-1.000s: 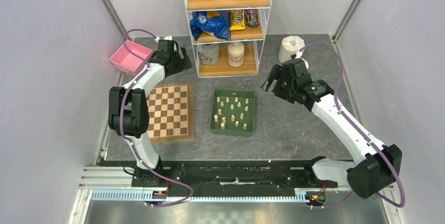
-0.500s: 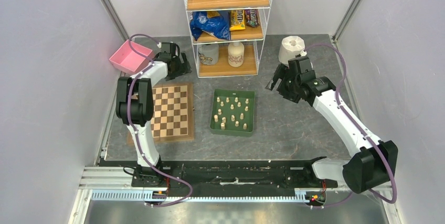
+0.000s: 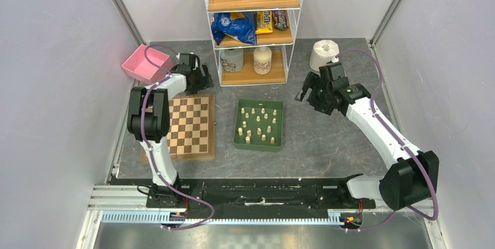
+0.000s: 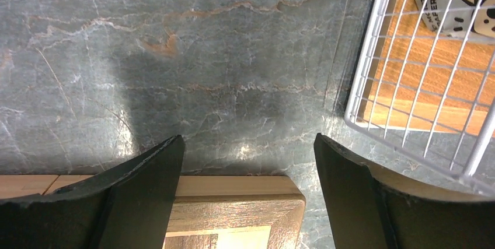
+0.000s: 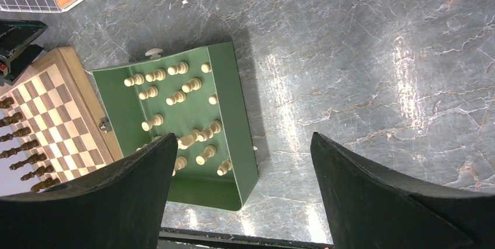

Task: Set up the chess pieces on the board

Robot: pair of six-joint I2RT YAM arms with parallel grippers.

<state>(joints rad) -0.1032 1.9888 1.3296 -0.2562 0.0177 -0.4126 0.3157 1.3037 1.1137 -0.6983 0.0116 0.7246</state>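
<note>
Left pincer gapes empty low behind the board's far right corner — right pincer, likewise spread and empty, hangs right of the green tray holding pale chess pieces.

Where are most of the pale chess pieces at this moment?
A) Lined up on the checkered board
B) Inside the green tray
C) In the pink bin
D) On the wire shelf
B: the pale chess pieces stand scattered inside the green tray, which sits on the table to the right of the board.
</note>
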